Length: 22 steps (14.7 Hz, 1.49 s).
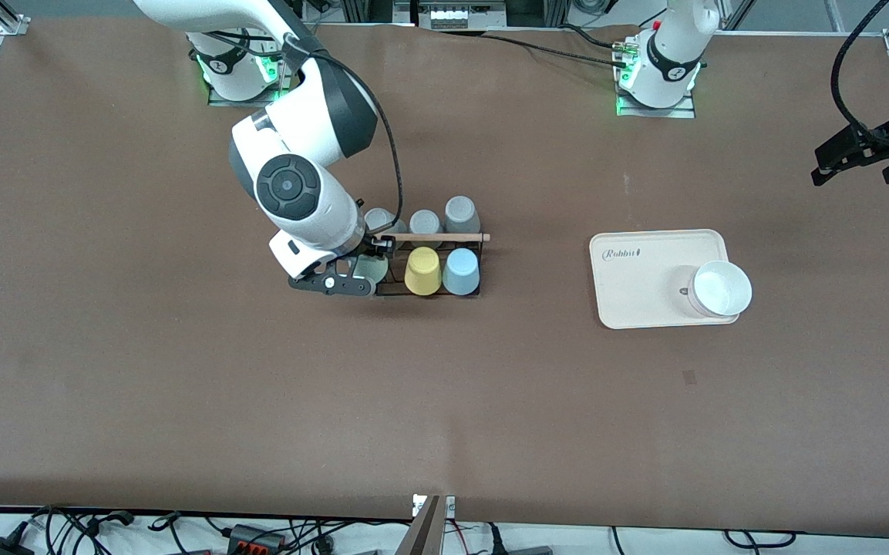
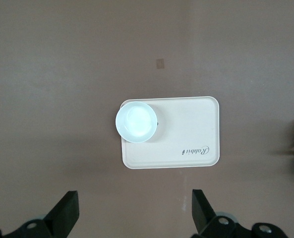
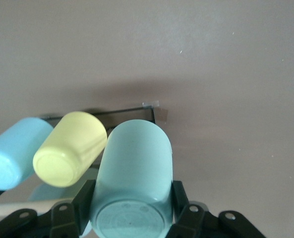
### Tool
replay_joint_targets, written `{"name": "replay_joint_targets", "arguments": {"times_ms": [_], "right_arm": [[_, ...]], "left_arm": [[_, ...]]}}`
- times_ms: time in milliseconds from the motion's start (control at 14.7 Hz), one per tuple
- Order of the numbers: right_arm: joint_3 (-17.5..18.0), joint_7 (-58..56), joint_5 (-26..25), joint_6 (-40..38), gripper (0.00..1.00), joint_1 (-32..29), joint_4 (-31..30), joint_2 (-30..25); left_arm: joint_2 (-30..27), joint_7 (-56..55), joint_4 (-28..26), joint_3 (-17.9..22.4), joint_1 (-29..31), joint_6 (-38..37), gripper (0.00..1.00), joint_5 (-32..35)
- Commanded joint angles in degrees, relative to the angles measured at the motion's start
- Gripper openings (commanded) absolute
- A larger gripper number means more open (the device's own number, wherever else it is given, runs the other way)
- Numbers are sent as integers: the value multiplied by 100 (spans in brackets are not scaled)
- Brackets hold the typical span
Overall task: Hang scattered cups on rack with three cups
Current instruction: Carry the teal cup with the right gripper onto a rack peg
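Observation:
The rack [image 1: 435,238], a black wire frame with a wooden rod on top, stands mid-table. A yellow cup [image 1: 422,270] and a light blue cup [image 1: 460,271] hang on it mouth down. My right gripper [image 1: 371,271] is at the rack's end toward the right arm, shut on the mint green cup [image 1: 372,269]. The right wrist view shows that cup [image 3: 134,168] between my right gripper's [image 3: 132,203] fingers, base toward the camera, beside the yellow cup [image 3: 70,153] and blue cup [image 3: 13,153]. Whether it sits on a peg is hidden. My left gripper [image 1: 859,171] waits open in the air.
Three grey cups [image 1: 460,214] hang upside down on the rack's side farther from the front camera. A beige tray [image 1: 637,285] with a white cup [image 1: 720,287] lies toward the left arm's end. The left wrist view looks down on that tray [image 2: 196,124] and cup [image 2: 137,121].

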Motion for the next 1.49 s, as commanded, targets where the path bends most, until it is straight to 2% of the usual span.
{"name": "replay_joint_targets", "arguments": {"times_ms": [0, 679, 882, 1154, 1221, 1289, 1357, 1425], "right_arm": [[-40, 56, 80, -240, 23, 85, 375, 234], [-40, 47, 98, -126, 23, 182, 524, 814], [-48, 56, 317, -38, 23, 164, 524, 937], [-57, 47, 309, 77, 23, 191, 524, 1061], [-57, 47, 309, 59, 33, 173, 515, 1061], [-57, 64, 317, 50, 95, 147, 524, 1061], [-57, 73, 317, 24, 100, 138, 524, 1043], [-92, 65, 317, -2, 100, 138, 524, 1000]], "left_arm": [[52, 93, 141, 9, -12, -28, 100, -79], [43, 84, 132, 0, -12, -37, 100, -71], [43, 84, 132, 0, -3, -37, 100, -70], [43, 84, 123, 0, -12, -37, 100, -70], [43, 84, 123, 0, -12, -37, 100, -70], [43, 84, 123, 0, -12, -37, 100, -70], [43, 84, 123, 0, -12, -37, 100, -70], [43, 84, 115, 0, -12, -37, 100, -70]]}}
